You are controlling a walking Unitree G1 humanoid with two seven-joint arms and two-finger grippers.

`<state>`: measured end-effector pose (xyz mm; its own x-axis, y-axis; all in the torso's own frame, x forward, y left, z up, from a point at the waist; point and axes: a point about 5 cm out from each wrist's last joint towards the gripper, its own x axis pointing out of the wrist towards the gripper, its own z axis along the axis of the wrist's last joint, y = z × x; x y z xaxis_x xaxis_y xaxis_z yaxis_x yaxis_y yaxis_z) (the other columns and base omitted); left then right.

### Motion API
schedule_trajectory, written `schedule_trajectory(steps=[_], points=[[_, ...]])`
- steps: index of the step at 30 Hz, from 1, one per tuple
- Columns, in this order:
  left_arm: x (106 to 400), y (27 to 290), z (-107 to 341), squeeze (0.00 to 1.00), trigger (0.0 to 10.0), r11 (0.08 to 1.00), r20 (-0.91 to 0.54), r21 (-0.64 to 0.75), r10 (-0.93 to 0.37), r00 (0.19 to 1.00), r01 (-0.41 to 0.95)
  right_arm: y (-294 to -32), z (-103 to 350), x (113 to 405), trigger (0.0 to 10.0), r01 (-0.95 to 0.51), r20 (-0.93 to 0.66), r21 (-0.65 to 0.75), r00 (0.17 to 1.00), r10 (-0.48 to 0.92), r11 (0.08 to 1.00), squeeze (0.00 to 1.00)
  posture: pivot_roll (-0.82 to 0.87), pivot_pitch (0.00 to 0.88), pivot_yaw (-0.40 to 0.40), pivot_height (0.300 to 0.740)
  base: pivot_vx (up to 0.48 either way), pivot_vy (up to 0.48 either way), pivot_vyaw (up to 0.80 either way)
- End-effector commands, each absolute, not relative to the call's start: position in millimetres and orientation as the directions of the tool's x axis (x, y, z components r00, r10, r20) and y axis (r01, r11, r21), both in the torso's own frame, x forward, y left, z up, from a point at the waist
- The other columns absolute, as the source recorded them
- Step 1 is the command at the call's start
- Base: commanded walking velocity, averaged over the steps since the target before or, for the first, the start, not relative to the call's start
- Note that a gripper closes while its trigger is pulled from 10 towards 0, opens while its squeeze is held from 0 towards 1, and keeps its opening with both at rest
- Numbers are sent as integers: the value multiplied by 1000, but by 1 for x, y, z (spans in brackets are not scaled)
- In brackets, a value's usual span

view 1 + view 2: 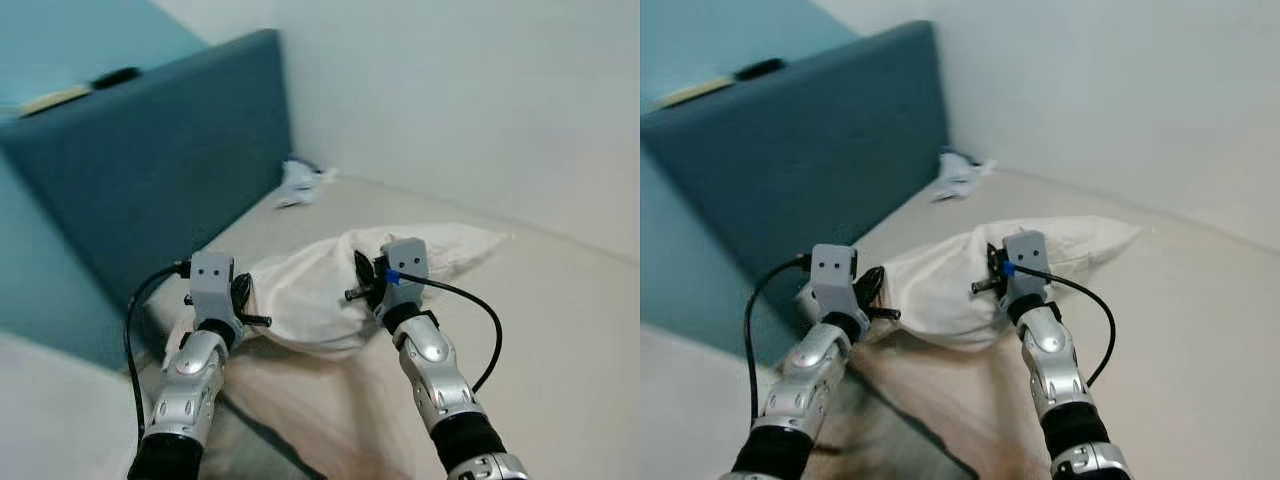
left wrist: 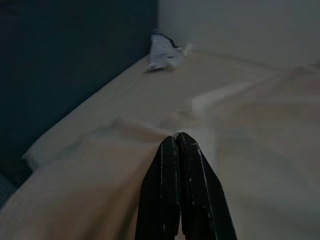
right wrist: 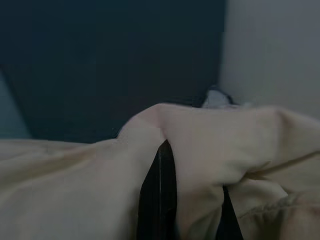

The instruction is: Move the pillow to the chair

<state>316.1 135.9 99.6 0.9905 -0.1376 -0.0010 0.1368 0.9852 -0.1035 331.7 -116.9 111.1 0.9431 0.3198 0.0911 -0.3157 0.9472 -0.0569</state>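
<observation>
Both silver arms reach forward; the left black two-fingered gripper (image 2: pixel 178 150) has its fingers pressed together, the right black two-fingered gripper (image 3: pixel 187 200) pinches cloth.

A beige bed surface (image 1: pixel 560 330) stretches across the frame, its sheet smooth but for slight creases, and meets a pale, plain wall (image 1: pixel 480 90) along its far edge. At the head of the bed stands a dark teal upholstered headboard (image 1: pixel 170 160), padded and thick. On the headboard's flat top lie a small black object (image 1: pixel 115 76) and, just beside it, a flat yellowish item (image 1: pixel 55 99); what either is cannot be made out. In the corner where headboard, wall and bed meet, a crumpled white and bluish piece of cloth (image 1: pixel 300 183) rests on the sheet. A lighter teal panel (image 1: pixel 80 35) rises behind the headboard.
</observation>
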Motion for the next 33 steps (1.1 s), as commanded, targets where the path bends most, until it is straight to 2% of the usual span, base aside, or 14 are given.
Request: schedule_trajectory(steps=[1, 10, 19, 33], points=[[318, 137, 109, 0, 10000, 986, 34, -95, -132, 991, 134, -111, 116, 333, 10000, -335, 112, -61, 934, 340, 940, 0, 20, 24, 26, 740, 0, 0, 800], [320, 139, 110, 0, 10000, 989, 12, -77, -130, 991, 130, -110, 117, 335, 10000, -338, 116, -59, 932, 343, 939, 0, 27, 14, 26, 740, 0, 0, 800], [322, 136, 102, 0, 10000, 990, -91, -36, -136, 987, 133, -110, 116, 336, 10000, -336, 113, -39, 934, 338, 941, 0, 32, 11, 32, 740, 0, 0, 800], [320, 135, 95, 0, 10000, 991, -149, -23, -132, 980, 130, -109, 114, 335, 10000, -349, 111, -36, 930, 351, 937, 0, 23, 8, 18, 740, 0, 0, 800]])
